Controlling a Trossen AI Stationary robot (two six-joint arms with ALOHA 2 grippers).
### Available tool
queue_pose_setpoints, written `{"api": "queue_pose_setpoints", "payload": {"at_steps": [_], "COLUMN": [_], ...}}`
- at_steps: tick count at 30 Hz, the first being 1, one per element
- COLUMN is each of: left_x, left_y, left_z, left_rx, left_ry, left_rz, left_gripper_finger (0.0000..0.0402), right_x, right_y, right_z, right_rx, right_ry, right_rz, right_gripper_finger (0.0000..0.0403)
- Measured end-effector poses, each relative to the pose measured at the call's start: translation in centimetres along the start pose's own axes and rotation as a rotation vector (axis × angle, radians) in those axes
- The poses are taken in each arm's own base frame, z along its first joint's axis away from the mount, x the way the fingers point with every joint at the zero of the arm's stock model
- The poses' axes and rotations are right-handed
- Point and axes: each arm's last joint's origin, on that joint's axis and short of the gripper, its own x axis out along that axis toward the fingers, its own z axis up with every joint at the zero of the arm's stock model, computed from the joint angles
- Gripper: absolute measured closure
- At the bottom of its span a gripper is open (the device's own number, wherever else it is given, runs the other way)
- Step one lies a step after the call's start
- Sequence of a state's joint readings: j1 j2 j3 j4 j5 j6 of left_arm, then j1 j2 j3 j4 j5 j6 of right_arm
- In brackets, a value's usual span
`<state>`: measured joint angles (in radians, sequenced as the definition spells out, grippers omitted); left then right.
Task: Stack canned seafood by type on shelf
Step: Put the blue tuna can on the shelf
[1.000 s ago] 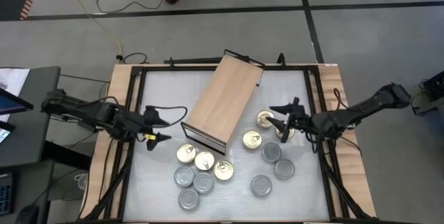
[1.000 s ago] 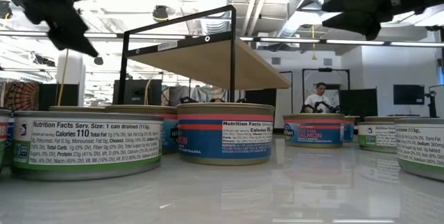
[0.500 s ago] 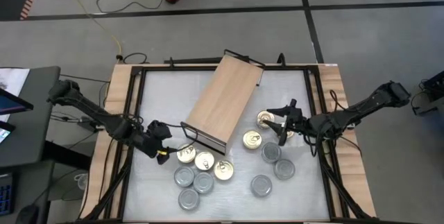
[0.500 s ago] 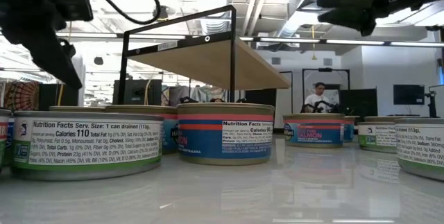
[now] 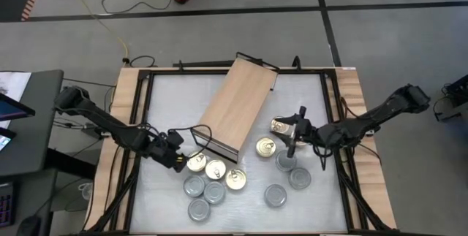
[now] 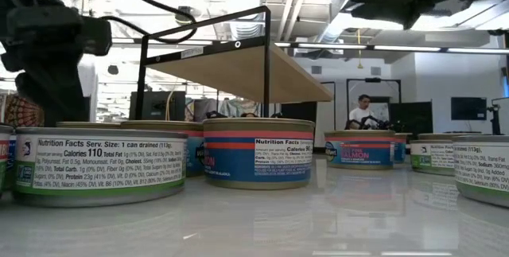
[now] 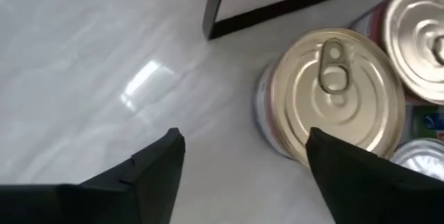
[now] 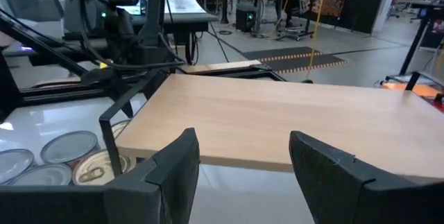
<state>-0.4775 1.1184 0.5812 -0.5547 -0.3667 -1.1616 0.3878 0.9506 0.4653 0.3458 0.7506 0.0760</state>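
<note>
Gold-lid tin (image 7: 331, 92) just beyond left end effector (image 7: 243, 161) (fingers apart).

Cans (image 5: 214, 179) before the shelf (image 5: 236, 107)

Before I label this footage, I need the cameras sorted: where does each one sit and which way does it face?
High: overhead, straight down; both dark arms, light wooden shelf.
Low: table height, looking level; blue-labelled round tin, arms overhead.
Left wrist: down past the left gripper at a gold pull-tab tin.
Right wrist: level past the right gripper.
Shared: high and right wrist views both show the shelf.
</note>
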Motion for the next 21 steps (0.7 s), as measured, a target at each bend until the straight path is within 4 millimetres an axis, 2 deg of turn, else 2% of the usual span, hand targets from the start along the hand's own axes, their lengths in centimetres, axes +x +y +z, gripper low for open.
{"api": "queue_pose_setpoints", "payload": {"at_steps": [6,12,21], "left_x": [0.6,0.8,2.2], "left_y": [-0.5,-0.2,-0.8], "left_z": [0.3,0.6,0.8], "left_rx": [-0.03,-0.038,-0.042], "left_ry": [-0.003,0.0,0.01], "left_rz": [-0.027,-0.009,-0.022], "left_gripper_finger": [0.0181,0.0228,0.0257], "right_x": [1.1,1.5,1.4], "right_y": [0.2,-0.5,-0.9], "right_z": [-0.1,0.0,0.3], "right_rx": [-0.005,0.011,-0.007], "right_ry": [0.058,0.081,0.084], "right_rz": [0.06,0.082,0.119], "right_gripper_finger": [0.0155,0.0155,0.0155]}}
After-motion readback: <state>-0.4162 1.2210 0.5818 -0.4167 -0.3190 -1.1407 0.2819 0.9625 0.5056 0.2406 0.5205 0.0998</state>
